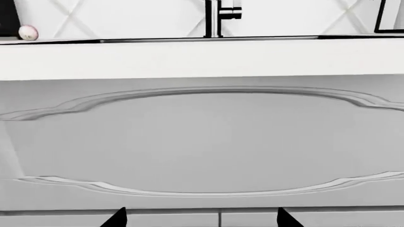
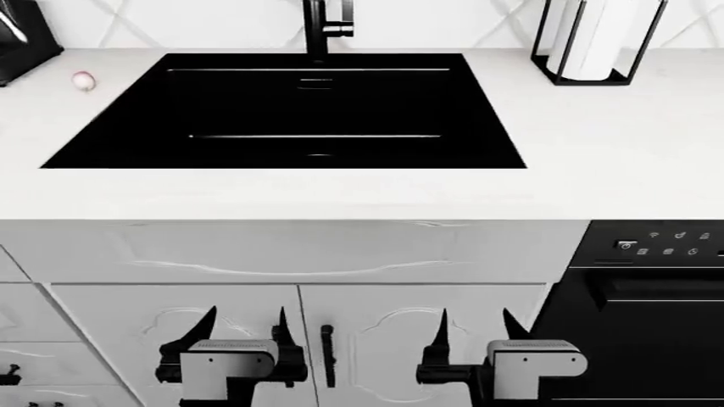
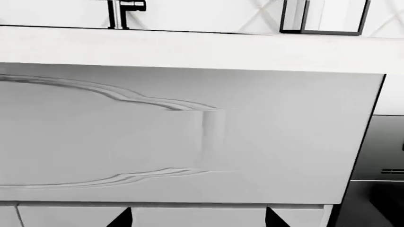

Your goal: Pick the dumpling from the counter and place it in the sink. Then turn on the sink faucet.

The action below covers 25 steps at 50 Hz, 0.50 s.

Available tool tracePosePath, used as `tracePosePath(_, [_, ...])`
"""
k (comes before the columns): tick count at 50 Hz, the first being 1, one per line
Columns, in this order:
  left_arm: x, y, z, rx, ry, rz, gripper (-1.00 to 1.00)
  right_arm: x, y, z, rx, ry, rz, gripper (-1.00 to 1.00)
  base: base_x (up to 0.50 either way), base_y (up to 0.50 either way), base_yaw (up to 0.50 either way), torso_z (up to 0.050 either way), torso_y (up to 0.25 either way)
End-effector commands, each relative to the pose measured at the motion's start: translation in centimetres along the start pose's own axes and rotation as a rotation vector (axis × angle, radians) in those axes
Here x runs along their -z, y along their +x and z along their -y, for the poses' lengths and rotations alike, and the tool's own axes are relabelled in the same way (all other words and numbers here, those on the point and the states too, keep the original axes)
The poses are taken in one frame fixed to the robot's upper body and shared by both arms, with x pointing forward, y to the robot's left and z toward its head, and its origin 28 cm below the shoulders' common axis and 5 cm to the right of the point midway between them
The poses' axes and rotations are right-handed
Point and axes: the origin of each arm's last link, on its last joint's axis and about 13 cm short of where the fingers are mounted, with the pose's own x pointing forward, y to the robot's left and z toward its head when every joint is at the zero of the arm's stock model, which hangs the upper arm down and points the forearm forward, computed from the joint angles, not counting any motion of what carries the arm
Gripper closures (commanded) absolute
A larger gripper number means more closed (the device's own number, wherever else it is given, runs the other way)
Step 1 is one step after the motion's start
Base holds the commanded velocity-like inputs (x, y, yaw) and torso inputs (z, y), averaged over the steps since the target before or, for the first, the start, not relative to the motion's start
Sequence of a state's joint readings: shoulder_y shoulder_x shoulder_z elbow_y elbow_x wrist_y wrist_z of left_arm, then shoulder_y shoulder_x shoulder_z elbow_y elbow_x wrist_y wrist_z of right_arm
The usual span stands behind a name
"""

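A small round pinkish-white item [image 2: 84, 80] lies on the white counter [image 2: 611, 136] at the sink's far left corner, also in the left wrist view [image 1: 28, 32]. It is too small to tell whether it is the dumpling. The black sink [image 2: 226, 102] lies in the middle of the counter, with the black faucet [image 2: 322, 25] [image 1: 218, 16] [image 3: 120, 12] behind it. My left gripper [image 2: 246, 326] [image 1: 200, 217] and right gripper [image 2: 476, 326] [image 3: 198, 217] hang open and empty below the counter edge, facing the cabinet fronts.
A black wire paper-towel stand [image 2: 594, 42] [image 3: 325, 16] stands at the back right. A dark block [image 2: 23, 38] sits at the back left. White cabinet doors with a black handle [image 2: 328, 343] are close before the grippers. A black appliance [image 2: 656, 297] is to the right.
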State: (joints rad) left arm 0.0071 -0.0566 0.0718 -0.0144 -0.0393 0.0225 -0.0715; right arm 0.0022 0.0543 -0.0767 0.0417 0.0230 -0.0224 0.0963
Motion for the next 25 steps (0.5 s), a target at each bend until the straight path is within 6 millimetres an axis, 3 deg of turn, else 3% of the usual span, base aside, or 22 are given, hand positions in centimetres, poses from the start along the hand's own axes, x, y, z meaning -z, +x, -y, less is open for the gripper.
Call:
tracePosePath(1, [-0.22,0.16,-0.1,-0.006,0.007,0.017,-1.0,-0.03,0.04,-0.09,0.002,-0.027,0.006,-1.0,0.0,0.5,0.0,0.0,0.0])
tracePosePath(16, [-0.26,0.11,0.01,-0.006,0.004,0.002,-1.0,-0.09,0.06,-0.11,0.003,-0.019,0.006,-1.0,0.0,0.5,0.0,0.0,0.0])
tracePosePath(20, [-0.45,0.12,0.05,-0.003,-0.002,0.019,-1.0,-0.32,0.01,-0.06,-0.003,-0.005,0.009,-1.0,0.0,0.0,0.0,0.008,0.0])
tracePosePath(25, [-0.46,0.12,0.04,-0.02,0.023,0.009,-1.0,-0.4,-0.01,0.0,0.002,-0.01,0.01,-1.0,0.0,0.0,0.0,0.05,0.0])
